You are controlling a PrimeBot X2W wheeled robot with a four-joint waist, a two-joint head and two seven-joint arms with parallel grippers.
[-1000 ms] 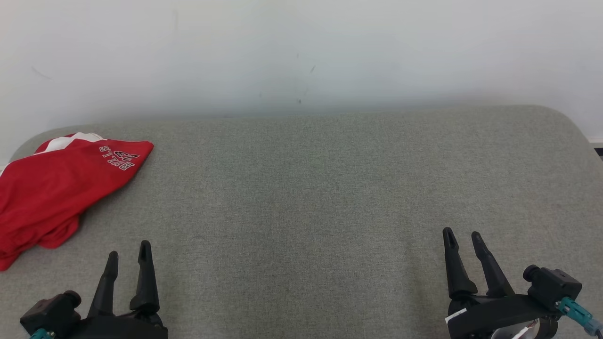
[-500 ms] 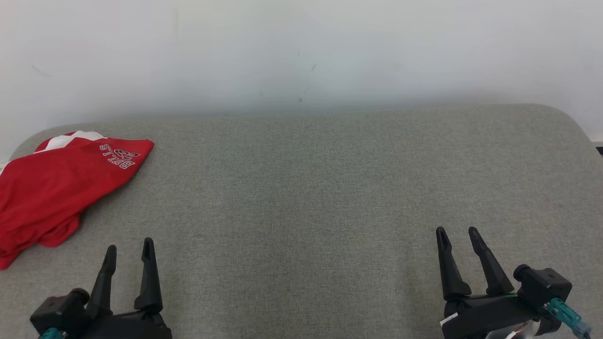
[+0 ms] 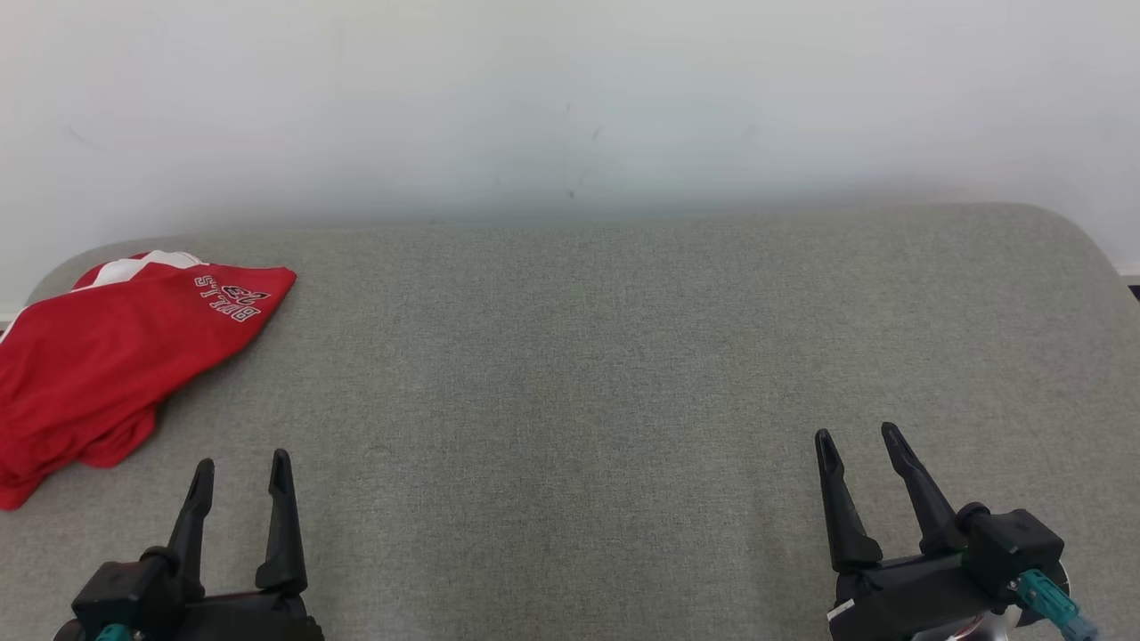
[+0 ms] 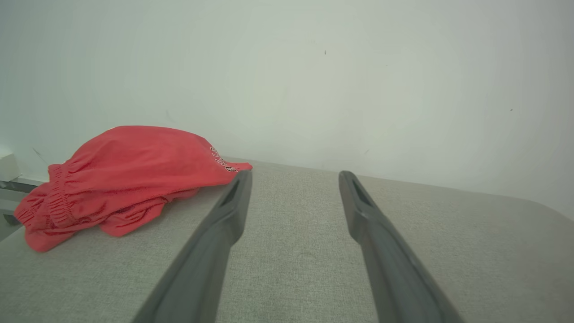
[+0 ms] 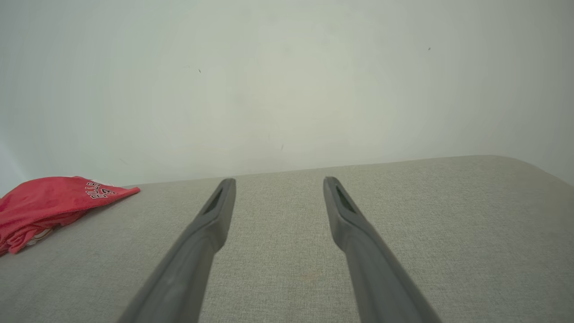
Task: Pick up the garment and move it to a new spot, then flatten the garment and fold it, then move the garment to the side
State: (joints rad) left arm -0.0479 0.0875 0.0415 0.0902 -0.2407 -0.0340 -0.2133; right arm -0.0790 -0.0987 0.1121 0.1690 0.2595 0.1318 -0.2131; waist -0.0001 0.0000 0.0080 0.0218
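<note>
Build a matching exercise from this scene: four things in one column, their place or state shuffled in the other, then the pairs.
1. garment
2. left gripper
3. right gripper
4. wall

A. open, lower right of head view
B. pale, behind the grey surface
C. bunched, at the surface's left end
D. open, lower left of head view

Pairs: 1-C, 2-D, 3-A, 4-B

Looks like you're set up in some kind of lab or test room rather than a lived-in home, though you can't really be sure. What you've got is a plain white wall (image 3: 570, 89) with a few small dark scuffs. In front of it sits a wide pad (image 3: 623, 356) covered in grey woven fabric, with rounded corners, like a purpose-made work surface.
</note>
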